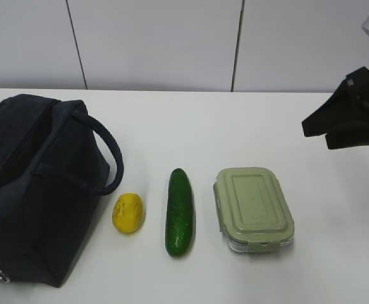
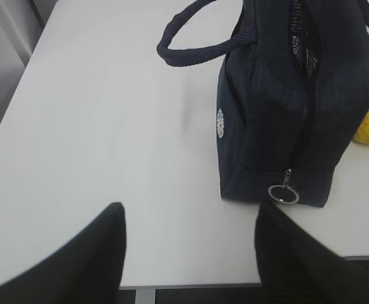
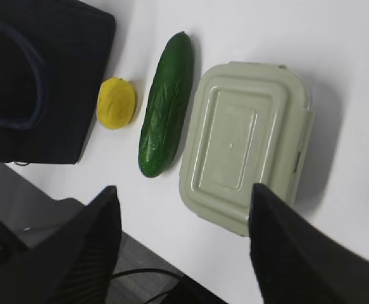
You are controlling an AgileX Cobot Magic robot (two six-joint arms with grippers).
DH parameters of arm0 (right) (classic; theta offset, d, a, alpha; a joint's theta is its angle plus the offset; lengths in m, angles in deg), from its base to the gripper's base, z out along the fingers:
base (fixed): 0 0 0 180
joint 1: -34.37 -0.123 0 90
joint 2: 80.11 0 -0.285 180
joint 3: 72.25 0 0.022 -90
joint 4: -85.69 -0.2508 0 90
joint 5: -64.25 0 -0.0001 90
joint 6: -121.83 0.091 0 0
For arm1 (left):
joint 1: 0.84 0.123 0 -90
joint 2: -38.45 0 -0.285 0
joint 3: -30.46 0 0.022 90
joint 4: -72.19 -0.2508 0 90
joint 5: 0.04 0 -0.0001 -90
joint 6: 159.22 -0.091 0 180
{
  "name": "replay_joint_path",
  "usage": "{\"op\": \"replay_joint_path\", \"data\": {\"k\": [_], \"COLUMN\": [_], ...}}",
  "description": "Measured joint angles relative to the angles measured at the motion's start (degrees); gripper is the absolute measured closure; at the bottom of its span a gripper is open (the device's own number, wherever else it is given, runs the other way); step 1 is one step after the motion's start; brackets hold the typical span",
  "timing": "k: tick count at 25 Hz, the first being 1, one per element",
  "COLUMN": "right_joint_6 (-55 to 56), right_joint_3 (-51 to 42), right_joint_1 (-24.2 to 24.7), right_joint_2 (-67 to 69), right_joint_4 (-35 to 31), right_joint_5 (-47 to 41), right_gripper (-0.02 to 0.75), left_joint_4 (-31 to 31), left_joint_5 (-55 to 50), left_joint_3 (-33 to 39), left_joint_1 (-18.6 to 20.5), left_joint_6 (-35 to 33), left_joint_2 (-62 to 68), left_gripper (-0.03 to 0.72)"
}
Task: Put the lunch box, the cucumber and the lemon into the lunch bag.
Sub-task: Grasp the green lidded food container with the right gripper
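Observation:
The dark navy lunch bag [image 1: 38, 183] stands at the left of the table, its metal ring pull [image 2: 283, 194] hanging at the near end. To its right lie the yellow lemon [image 1: 128, 213], the dark-green cucumber [image 1: 180, 212] and the lunch box [image 1: 254, 208] with its sage-green lid, side by side. My right gripper [image 1: 317, 136] hovers open above and to the right of the lunch box [image 3: 244, 145]. My left gripper [image 2: 187, 218] is open over bare table just in front of the bag [image 2: 279, 107], outside the exterior view. Neither holds anything.
The white table's near edge [image 2: 190, 282] lies under the left gripper's fingers. The bag's loop handles droop out on its left and right sides. A panelled wall [image 1: 152, 44] stands behind the table.

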Motion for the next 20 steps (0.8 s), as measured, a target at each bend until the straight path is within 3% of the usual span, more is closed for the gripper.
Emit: {"op": "replay_joint_path", "data": {"k": [6, 20], "right_joint_6": [-5.56, -8.98], "right_joint_3": [0.05, 0.28], "right_joint_1": [2.81, 2.81], "right_joint_2": [7.65, 16.52], "right_joint_4": [-3.25, -0.76], "right_joint_5": [-5.14, -5.16], "right_gripper": [0.264, 0.265], "left_joint_4": [0.0, 0.0], "left_joint_5": [0.0, 0.0], "left_joint_3": [0.0, 0.0], "left_joint_1": [0.0, 0.0], "left_joint_6": [0.0, 0.0], "left_joint_2": [0.0, 0.0], "left_gripper": [0.241, 0.241]}}
